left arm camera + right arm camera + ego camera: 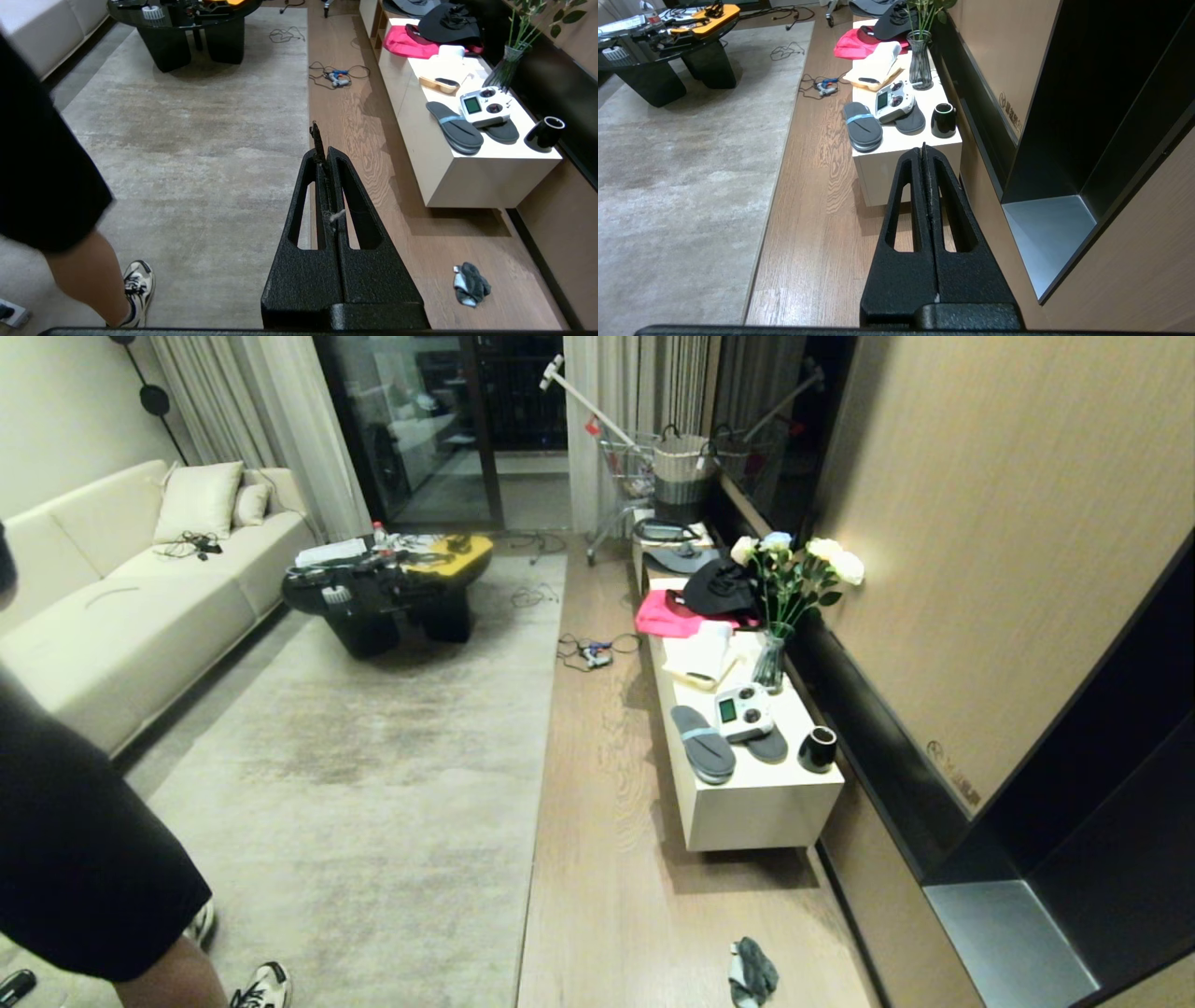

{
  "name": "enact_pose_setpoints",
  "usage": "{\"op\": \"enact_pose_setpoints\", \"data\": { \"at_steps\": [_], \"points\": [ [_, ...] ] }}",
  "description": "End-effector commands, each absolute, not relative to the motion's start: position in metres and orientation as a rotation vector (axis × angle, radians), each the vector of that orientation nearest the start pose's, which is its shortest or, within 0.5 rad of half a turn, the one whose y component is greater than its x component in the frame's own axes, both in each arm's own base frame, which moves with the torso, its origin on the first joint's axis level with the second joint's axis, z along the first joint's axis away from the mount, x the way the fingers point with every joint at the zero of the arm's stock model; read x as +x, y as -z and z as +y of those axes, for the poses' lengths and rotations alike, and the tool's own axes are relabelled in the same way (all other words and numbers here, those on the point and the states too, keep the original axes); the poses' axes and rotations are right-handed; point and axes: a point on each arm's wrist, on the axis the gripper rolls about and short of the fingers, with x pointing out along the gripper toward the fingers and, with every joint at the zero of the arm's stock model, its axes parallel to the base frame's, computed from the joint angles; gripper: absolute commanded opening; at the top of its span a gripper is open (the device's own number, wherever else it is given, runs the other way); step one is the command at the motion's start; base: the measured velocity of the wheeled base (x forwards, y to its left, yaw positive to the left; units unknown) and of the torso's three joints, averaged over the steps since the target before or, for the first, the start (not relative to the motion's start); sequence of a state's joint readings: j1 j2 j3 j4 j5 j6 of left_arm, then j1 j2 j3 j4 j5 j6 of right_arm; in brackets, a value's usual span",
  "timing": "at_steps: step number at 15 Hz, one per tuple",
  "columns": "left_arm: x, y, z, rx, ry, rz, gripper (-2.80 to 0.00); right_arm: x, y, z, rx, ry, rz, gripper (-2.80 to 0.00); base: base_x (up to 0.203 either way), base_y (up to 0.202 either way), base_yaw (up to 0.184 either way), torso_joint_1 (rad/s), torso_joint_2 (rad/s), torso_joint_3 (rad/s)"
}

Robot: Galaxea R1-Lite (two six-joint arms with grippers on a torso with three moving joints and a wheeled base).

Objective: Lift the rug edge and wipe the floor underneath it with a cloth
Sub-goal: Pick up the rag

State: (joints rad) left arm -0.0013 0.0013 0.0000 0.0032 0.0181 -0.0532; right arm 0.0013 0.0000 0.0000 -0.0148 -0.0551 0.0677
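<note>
Head view of a living room at night. Light brown wood-grain plank floor [607,859] runs as a strip from 6 o'clock toward 12 o'clock. To its left lies a very large pale grey-beige mottled rug, and the straight rug edge [544,747] borders the wood strip, lying flat. A small crumpled cloth [752,973], dark grey-green with a pale patch, lies on the bare floor at about 5 o'clock, well apart from the rug and near the base of a low white cabinet [761,812]. On the cabinet top sit dark slippers [702,743], a white remote controller [744,711], a black cup [818,749], a glass vase of pale flowers [771,658], pink fabric [665,616] and a black hat [721,588]. A cream sofa [121,607] stands at 10 o'clock, a black low table [383,593] at 11 o'clock. A person in dark shorts and sneakers [84,877] stands on the rug at 8 o'clock.

Neither arm shows in the head view. In the left wrist view, the left gripper [322,140] hangs above the rug edge, black fingers pressed together, empty. In the right wrist view, the right gripper [924,151] hangs above the floor before the cabinet, fingers likewise closed on nothing.
</note>
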Motion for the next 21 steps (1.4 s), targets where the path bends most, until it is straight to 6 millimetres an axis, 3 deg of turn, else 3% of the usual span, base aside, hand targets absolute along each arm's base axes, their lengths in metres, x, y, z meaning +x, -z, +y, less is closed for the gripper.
{"op": "enact_pose_setpoints", "data": {
  "at_steps": [1,21],
  "points": [
    [-0.0227,-0.0752,0.0004,-0.054,-0.018,0.004,-2.80,-0.0227,-0.0771,-0.0013,0.066,0.053,-0.016,-2.80,0.000,0.000,0.000,0.000,0.00,0.000],
    [-0.0227,-0.0752,0.0004,-0.054,-0.017,0.004,-2.80,-0.0227,-0.0772,-0.0012,0.060,0.049,-0.017,-2.80,0.000,0.000,0.000,0.000,0.00,0.000]
  ]
}}
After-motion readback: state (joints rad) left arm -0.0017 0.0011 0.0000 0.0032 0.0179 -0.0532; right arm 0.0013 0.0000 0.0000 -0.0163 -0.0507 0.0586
